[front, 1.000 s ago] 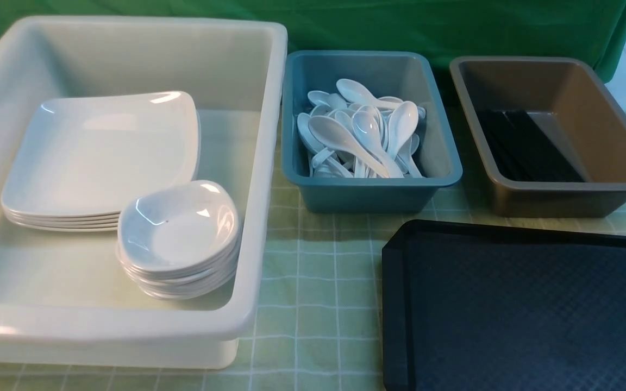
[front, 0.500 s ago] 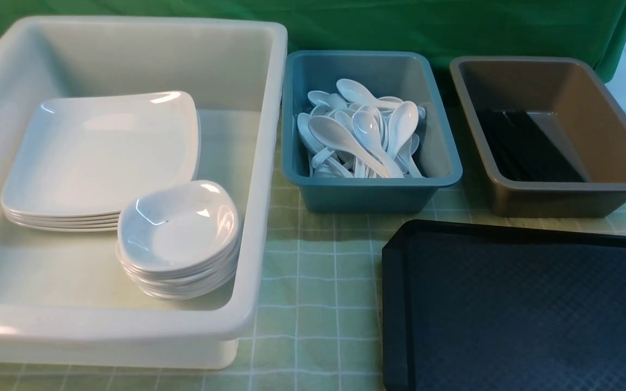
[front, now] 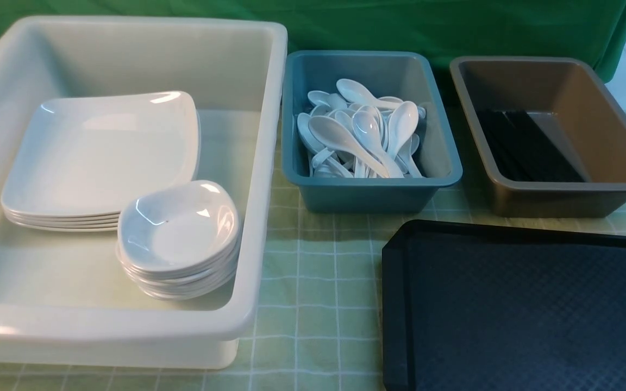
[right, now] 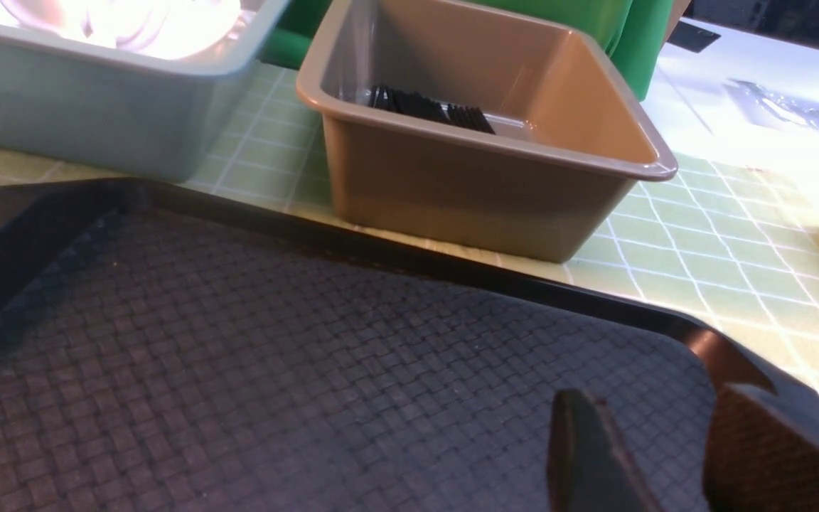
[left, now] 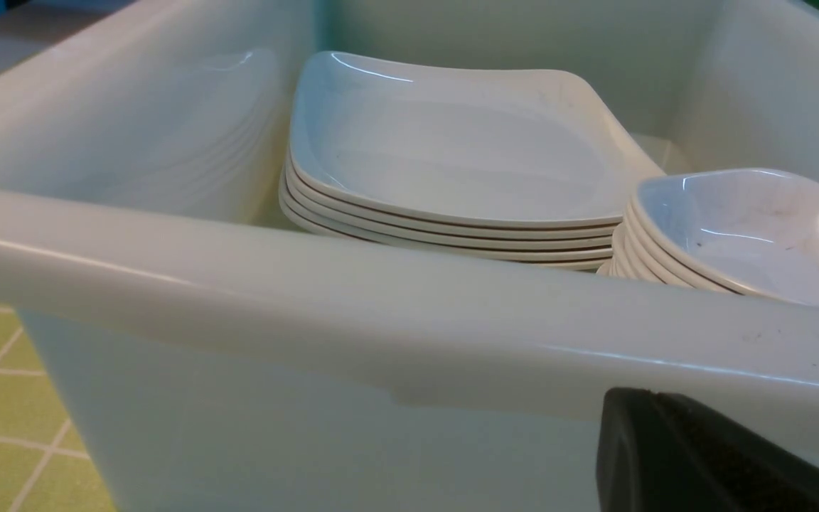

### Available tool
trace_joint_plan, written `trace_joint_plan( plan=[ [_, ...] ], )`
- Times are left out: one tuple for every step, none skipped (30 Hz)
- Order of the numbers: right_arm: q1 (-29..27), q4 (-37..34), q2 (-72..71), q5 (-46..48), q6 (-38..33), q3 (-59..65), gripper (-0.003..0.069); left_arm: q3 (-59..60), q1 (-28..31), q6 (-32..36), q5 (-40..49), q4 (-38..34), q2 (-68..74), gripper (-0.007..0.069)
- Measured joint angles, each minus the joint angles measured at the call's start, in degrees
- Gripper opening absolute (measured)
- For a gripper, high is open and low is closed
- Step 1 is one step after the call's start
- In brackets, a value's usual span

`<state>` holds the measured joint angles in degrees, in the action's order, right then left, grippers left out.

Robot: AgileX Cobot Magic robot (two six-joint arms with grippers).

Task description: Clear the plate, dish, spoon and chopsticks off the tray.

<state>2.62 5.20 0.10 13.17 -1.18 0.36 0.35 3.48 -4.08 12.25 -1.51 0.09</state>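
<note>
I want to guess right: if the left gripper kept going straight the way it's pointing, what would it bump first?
Probably the near wall of the big white tub. The left gripper sits low, right in front of it, below the rim.

We see a pale green checked tablecloth point(front: 318, 293) covering the table, a green drape point(front: 400, 24) hanging behind it, and bright light at right.

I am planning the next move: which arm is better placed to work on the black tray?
Right. Its open gripper hangs over the tray; the left gripper faces the white tub.
</note>
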Motion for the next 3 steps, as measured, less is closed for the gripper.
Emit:
trace_joint_plan(
  plan=[
    [0.0, 0.0, 0.0, 0.0, 0.0, 0.0, 0.0241, 0.0, 0.0, 0.0, 0.0, 0.0, 0.0, -0.0016],
    [0.0, 0.0, 0.0, 0.0, 0.0, 0.0, 0.0241, 0.0, 0.0, 0.0, 0.0, 0.0, 0.0, -0.0016],
    [0.0, 0.0, 0.0, 0.0, 0.0, 0.0, 0.0241, 0.0, 0.0, 0.0, 0.0, 0.0, 0.0, -0.0015]
  ],
)
